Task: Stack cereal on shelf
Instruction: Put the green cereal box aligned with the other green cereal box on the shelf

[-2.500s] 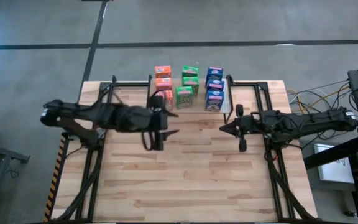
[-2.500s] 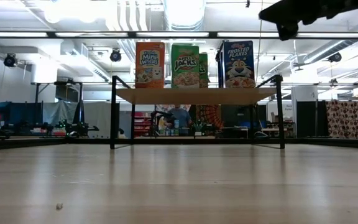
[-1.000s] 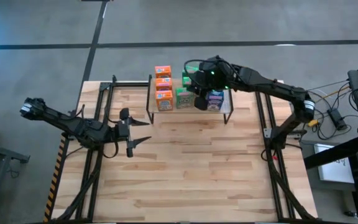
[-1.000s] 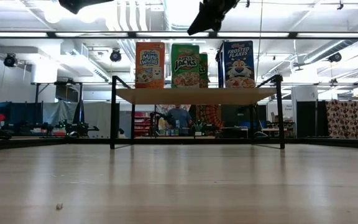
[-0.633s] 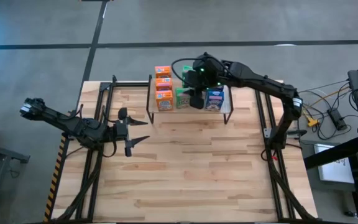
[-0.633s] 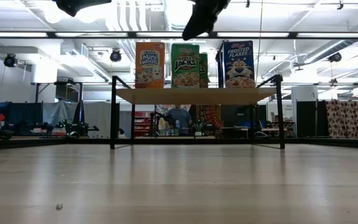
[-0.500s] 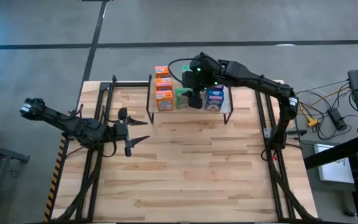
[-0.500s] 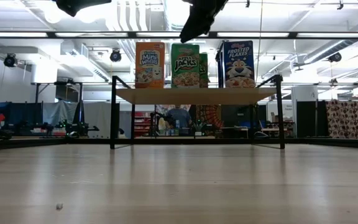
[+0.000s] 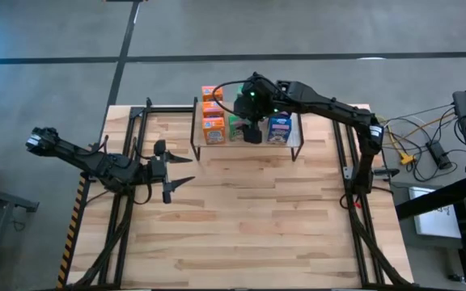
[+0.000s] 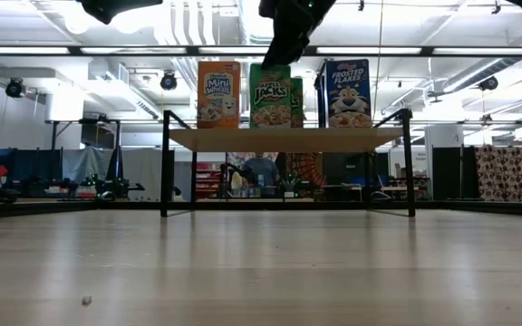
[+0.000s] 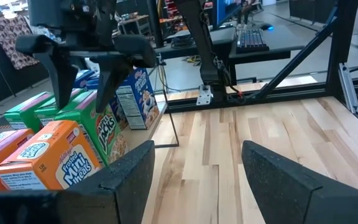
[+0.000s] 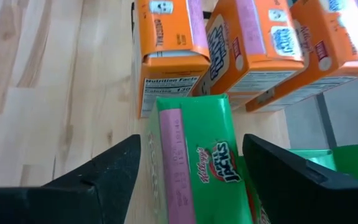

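The shelf (image 10: 288, 139) stands at the table's far middle. On it the cereal boxes stand upright on their bottom ends: orange (image 9: 212, 113) at the left, green (image 9: 235, 124) in the middle, blue (image 9: 279, 126) at the right. My right gripper (image 12: 191, 140) hangs open over the nearest green box (image 12: 197, 168), slanting down. One finger stands on either side of the box's top, and no touch shows. The gripper hides the other green boxes in the high view. My left gripper (image 9: 186, 170) waits open at the table's left, pointing right across the table.
Black frame rails (image 9: 140, 121) run along the left and right sides of the wooden table (image 9: 257, 226). Bare table top lies in front of the shelf. A stand with cables (image 9: 427, 149) sits off the table's right edge.
My right gripper has moved toward the table's left and far side, from in front of the shelf's right end to above the nearest green box. It has tipped further downward and opened. The boxes have not moved.
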Available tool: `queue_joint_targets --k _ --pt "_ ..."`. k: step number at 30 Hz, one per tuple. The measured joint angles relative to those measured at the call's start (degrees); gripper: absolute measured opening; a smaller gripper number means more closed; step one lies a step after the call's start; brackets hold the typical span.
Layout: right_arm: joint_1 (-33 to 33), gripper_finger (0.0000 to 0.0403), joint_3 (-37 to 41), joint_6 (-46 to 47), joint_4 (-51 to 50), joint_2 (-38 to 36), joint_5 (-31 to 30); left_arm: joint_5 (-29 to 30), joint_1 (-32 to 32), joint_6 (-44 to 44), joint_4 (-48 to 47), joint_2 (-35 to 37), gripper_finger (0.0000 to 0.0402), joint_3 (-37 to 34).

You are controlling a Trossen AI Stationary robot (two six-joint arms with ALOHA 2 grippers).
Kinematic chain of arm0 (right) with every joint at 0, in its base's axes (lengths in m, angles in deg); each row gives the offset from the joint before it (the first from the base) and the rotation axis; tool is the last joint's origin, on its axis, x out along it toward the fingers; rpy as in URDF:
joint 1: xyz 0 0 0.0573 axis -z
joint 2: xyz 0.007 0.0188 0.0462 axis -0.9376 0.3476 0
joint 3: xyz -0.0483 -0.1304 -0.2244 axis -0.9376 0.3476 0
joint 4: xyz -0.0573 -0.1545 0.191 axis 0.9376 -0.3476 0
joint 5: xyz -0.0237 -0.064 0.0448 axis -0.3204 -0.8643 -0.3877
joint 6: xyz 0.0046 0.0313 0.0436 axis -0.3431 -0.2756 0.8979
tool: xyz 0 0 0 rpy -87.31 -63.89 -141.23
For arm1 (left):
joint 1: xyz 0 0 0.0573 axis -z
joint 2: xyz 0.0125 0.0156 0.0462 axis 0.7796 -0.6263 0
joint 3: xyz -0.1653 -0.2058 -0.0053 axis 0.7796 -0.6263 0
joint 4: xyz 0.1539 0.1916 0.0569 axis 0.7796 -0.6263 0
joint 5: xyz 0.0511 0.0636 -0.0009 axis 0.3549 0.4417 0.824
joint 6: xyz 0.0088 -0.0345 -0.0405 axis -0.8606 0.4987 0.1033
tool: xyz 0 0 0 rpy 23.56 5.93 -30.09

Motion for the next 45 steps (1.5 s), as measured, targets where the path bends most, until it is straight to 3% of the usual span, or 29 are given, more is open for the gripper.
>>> queue_joint_targets --k 25,45 --pt "-0.11 0.014 -0.44 4.56 -2.25 0.68 -0.1 -0.02 0.0 0.01 0.0 -0.02 0.0226 0.0" --pt "-0.24 0.0142 -1.68 6.8 -8.39 0.34 -0.11 -0.04 0.0 0.01 0.0 -0.02 0.0226 0.0"
